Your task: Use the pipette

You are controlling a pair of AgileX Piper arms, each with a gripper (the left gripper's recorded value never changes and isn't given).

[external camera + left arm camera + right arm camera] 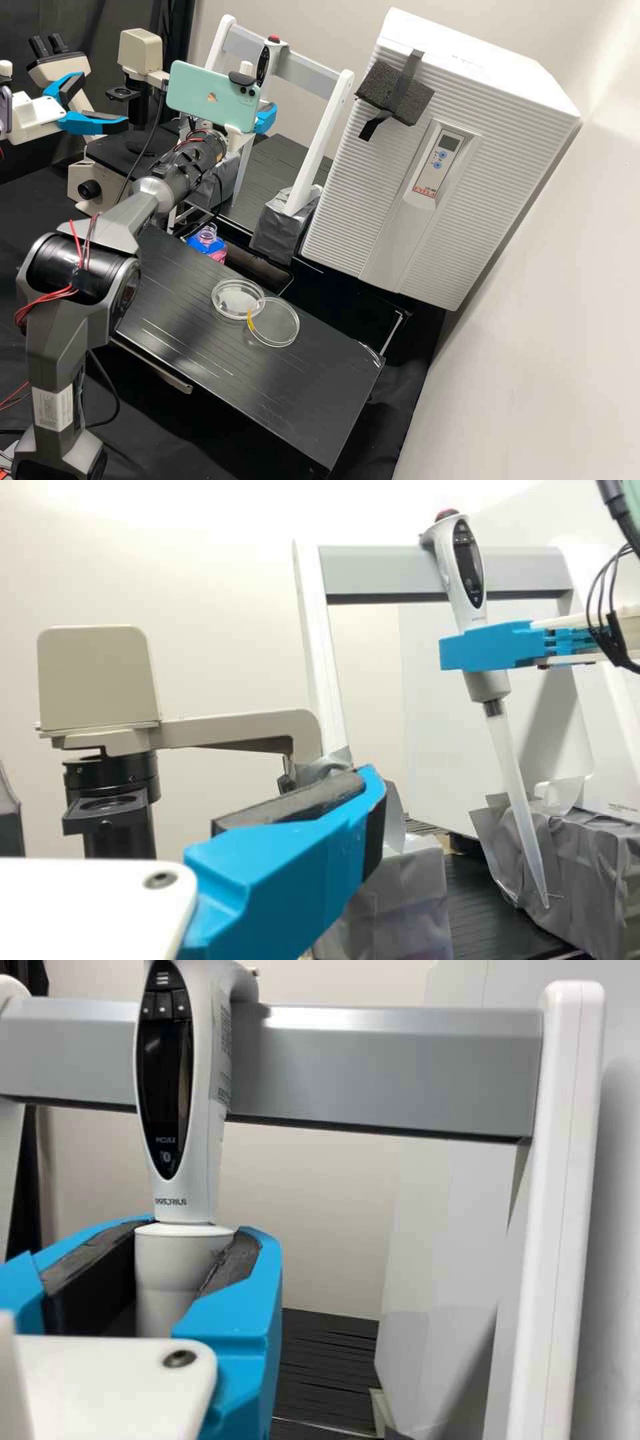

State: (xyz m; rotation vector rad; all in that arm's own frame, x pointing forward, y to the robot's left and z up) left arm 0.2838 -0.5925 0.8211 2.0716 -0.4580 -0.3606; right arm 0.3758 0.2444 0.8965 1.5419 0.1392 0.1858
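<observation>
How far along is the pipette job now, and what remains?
Done: the right gripper is shut on the pipette, low on its body. In hand: the pipette is still at the stand's bar, not lifted off. Left: probably carrying it to the pink bottle and the open petri dish. The left gripper is open near the microscope.

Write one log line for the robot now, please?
right gripper: shut on pipette | pipette: hanging on stand | left gripper: open
</observation>
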